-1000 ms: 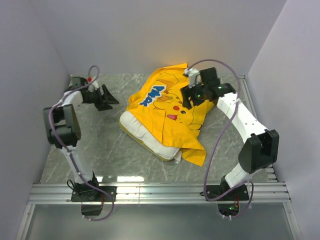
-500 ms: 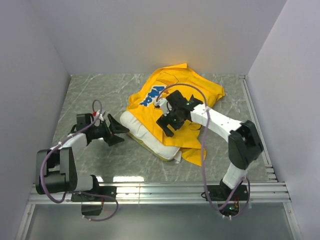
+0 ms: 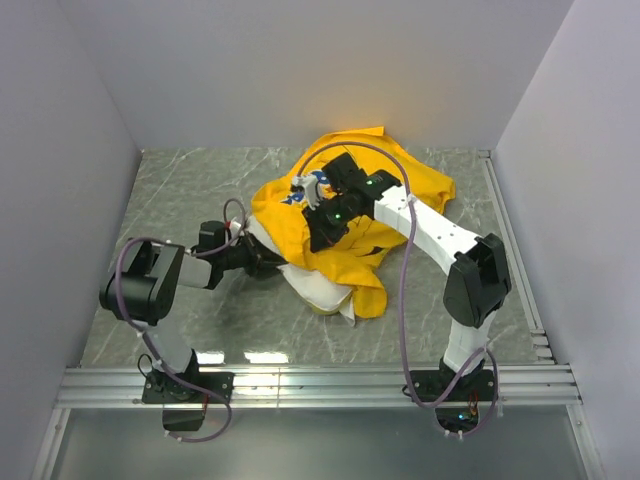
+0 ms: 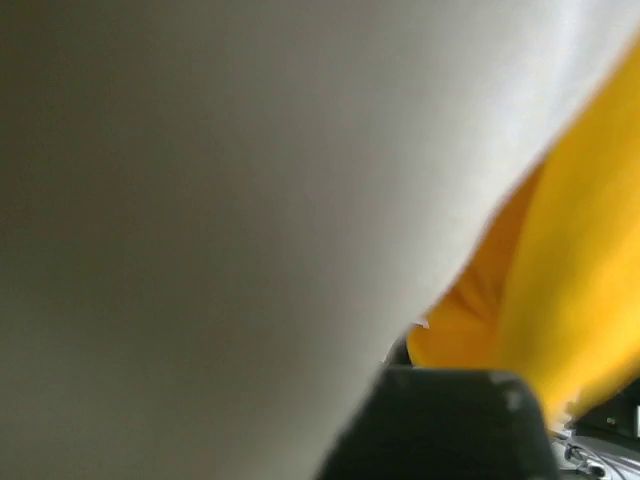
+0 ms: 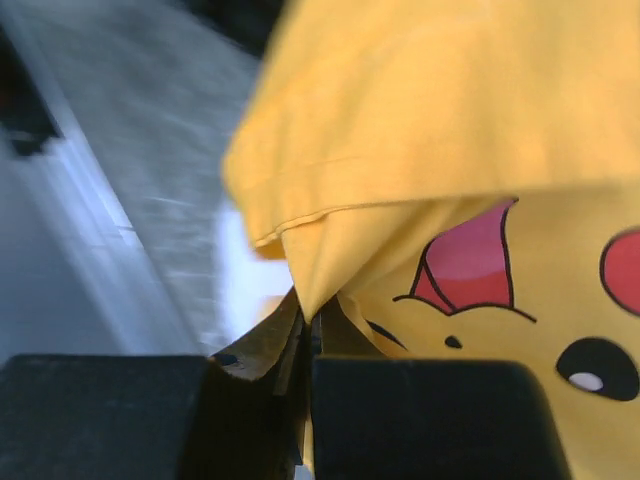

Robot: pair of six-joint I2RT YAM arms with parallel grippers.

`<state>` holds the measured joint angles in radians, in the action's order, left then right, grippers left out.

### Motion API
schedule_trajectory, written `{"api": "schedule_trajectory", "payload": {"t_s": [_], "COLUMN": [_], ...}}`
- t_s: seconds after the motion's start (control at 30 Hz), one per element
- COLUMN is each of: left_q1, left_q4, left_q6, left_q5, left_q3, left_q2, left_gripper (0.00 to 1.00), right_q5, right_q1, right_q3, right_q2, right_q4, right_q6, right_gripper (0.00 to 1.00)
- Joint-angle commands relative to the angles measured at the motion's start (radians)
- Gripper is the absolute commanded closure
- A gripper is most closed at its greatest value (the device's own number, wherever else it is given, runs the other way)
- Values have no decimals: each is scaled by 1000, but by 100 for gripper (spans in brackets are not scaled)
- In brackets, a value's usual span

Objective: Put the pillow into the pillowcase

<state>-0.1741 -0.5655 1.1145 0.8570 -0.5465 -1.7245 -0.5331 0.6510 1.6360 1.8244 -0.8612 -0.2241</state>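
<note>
The table (image 3: pixel 170 200) fills the middle of the top view, grey marbled, with plain walls (image 3: pixel 300 70) on three sides.

One pillowcase (image 3: pixel 405 185) lies crumpled at the centre and upper centre of that view, yellow with a cartoon face and blue lettering. It is draped over most of the pillow.

One pillow (image 3: pixel 318 288) lies under it. Only its white lower-left part shows, poking out below the yellow cloth just left of centre.

There are two arms. The right arm (image 3: pixel 440 235) rises from the lower right, bends at the right side and slants up-left across the pillowcase. The left arm (image 3: pixel 175 275) lies low at the left and reaches rightward to the pillow's left edge.

There are two grippers. The right gripper (image 3: pixel 320 232) sits over the middle of the pillowcase. In its wrist view the two fingers are pressed together at the bottom centre with a fold of the yellow hem pinched between them, so it is clamped on the pillowcase. The cartoon's mouth and eye are at the right of that view.

The left gripper (image 3: pixel 262 258) is at the pillow's left edge, partly tucked under the yellow cloth. Its wrist view is nearly filled by blurred white pillow, with yellow cloth at the right and one black finger (image 4: pixel 450 425) at the bottom. These jaws are closed, but I cannot tell whether they hold anything.
</note>
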Motion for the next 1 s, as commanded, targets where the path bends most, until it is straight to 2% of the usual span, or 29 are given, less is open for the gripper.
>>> {"api": "schedule_trajectory", "payload": {"t_s": [0.0,0.1,0.2,0.23,0.27,0.33,0.47,0.57,0.63,0.67,0.73,0.77,0.83,0.87,0.93,0.97], "left_q1": [-25,-33,-34,-38,-45,-48,-41,-6,33,88,152,232,307,373,429,465], "left_q4": [-377,-500,-530,-534,-533,-495,-439,-329,-221,-71,121,262,349,421,574,651], "left_q6": [233,333,389,395,393,374,334,266,176,63,-94,-236,-350,-452,-540,-650], "left_q5": [-42,-47,-76,-87,-102,-104,-116,-121,-81,-55,5,11,57,62,100,112], "left_q3": [-61,-93,-101,-87,-83,-70,-35,-29,-62,-87,-189,-214,-263,-283,-343,-368], "left_q2": [-56,-90,-73,-52,-41,-15,17,39,31,25,26,40,104,124,164,174], "left_gripper": [100,100,100,100,100,100,100,97,70,51,45,42,37,36,33,33], "right_q5": [-371,-491,-571,-609,-622,-654,-615,-446,-342,-285,-275,-281,-306,-309,-264,-214], "right_q1": [73,139,160,164,165,165,142,125,108,78,40,10,-91,-128,-220,-235], "right_q3": [85,145,310,336,332,349,305,204,154,154,159,150,122,114,99,90], "right_q2": [-19,47,176,199,199,206,217,178,153,148,118,96,26,4,-49,-68], "right_q4": [-50,-16,-81,-55,50,109,203,240,254,239,214,221,226,208,141,52], "right_q6": [102,179,221,277,320,365,384,347,342,345,345,350,348,339,232,166], "right_gripper": [100,100,100,100,100,100,100,100,81,44,26,25,23,20,20,20]}}
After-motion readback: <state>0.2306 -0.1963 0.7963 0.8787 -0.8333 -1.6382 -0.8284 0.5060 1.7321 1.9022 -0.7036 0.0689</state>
